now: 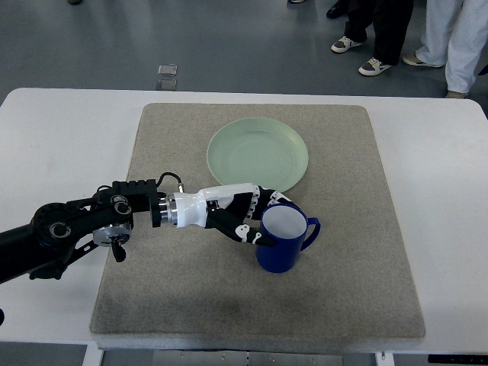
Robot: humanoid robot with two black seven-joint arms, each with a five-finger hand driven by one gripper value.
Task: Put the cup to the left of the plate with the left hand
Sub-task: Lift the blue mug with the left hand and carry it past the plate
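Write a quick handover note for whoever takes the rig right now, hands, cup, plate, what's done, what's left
Left hand: reaching in from the left, fingers wrapped around the blue cup at its rim and left side.
Right hand: not in view.
Blue cup: upright, empty, on the grey mat, just below the plate's lower edge, handle pointing right.
Green plate: empty, upper middle of the mat.
Done: cup looks grasped.
Left: carry the cup to the bare mat left of the plate, set it down upright, release.

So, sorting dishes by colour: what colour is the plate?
Pale green, in the top view: the plate.
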